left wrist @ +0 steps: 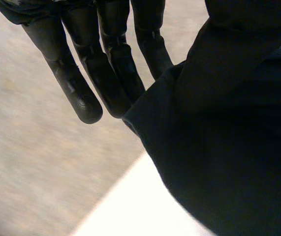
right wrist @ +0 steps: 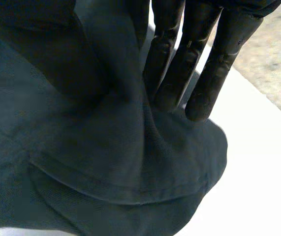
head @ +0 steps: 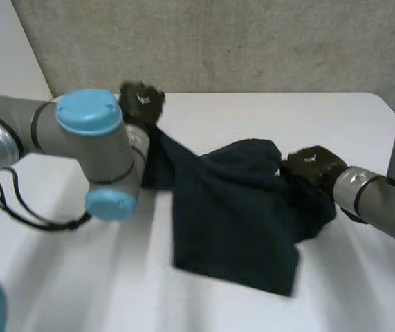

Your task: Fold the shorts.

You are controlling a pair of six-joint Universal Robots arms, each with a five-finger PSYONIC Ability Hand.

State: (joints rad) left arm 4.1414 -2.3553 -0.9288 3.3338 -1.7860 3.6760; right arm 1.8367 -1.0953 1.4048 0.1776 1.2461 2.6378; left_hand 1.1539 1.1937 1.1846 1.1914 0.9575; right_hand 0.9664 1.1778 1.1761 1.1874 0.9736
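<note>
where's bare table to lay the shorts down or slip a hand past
Bare table lies at the far side between the left hand and the right hand, and along the near edge in front of the shorts. The middle is crowded: both hands hold the shorts there.

Left hand (head: 142, 102) and right hand (head: 311, 166) are black, arms (head: 66, 138) grey, caps (head: 90, 111) light-blue.
</note>
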